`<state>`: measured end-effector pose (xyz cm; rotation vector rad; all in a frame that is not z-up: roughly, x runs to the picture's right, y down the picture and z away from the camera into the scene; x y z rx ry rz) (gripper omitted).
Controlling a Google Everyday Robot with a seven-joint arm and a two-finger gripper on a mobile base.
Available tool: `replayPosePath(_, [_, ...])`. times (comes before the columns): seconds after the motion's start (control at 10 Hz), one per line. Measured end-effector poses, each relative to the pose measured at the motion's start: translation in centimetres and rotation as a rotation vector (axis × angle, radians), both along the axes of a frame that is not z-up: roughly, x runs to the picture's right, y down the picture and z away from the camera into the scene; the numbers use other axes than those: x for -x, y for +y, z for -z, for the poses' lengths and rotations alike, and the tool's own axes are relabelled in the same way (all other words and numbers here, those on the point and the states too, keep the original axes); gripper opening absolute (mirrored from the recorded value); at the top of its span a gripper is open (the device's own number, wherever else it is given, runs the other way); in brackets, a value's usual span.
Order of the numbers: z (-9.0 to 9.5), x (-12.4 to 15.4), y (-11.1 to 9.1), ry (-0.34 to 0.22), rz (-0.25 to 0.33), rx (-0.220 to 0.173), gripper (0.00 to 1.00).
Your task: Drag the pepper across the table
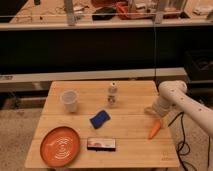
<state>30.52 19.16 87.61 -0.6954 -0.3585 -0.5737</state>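
Pincer (153, 113) low over counter (130, 150), just above pepper (155, 129); grip unclear. Best pressing down gently, sliding steadily leftward.

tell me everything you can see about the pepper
The pepper is a small orange-red tapered thing, carrot-like, lying flat on the light wooden table near its right edge, its narrow tip pointing toward the front edge. The gripper sits just above its upper end, very close; actual contact can't be told. Nothing else touches it.
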Motion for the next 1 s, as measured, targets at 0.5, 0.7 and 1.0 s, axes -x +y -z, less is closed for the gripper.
replayPosePath(0.5, [-0.11, 0.28, -0.28, -0.008, 0.009, -0.006, 0.8])
replayPosePath(0.7, [-0.21, 0.55, -0.36, -0.012, 0.012, -0.008, 0.8])
replayPosePath(1.0, [-0.29, 0.5, -0.53, -0.014, 0.016, -0.014, 0.8])
